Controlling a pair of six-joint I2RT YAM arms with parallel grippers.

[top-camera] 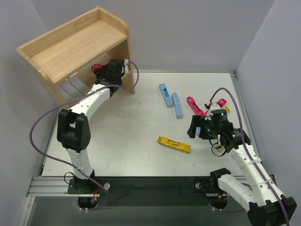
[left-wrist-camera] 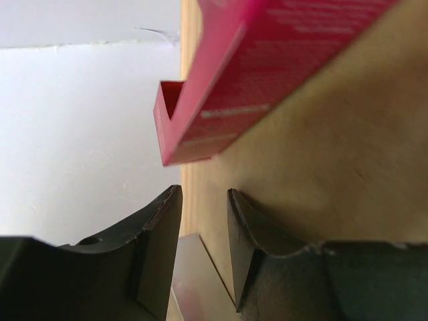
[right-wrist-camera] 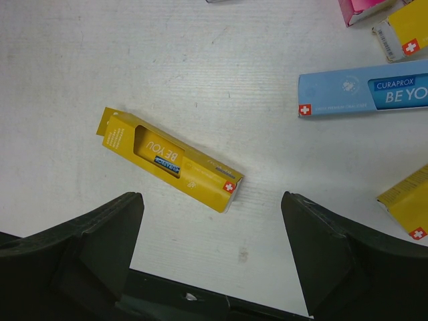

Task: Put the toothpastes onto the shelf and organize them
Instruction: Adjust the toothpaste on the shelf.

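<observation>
the shelf [top-camera: 70, 47] stands at the far left of the table [top-camera: 131, 141]. one toothpaste box [top-camera: 98, 68] pokes out under its top board. two boxes [top-camera: 165, 95] lie side by side in the middle. another box [top-camera: 174, 144] lies alone nearer the front. more boxes [top-camera: 195, 106] lie to the right.

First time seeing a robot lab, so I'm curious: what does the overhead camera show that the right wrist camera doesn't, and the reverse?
Only the overhead view: the wooden shelf, and the left arm reaching to its side with a magenta carton at its tip.
Only the right wrist view: the lettering up close, BE YOU on the yellow carton and CURAPROX on a light blue carton.
Both: that yellow carton lying alone on the white table, with the right gripper, open, near it.
</observation>
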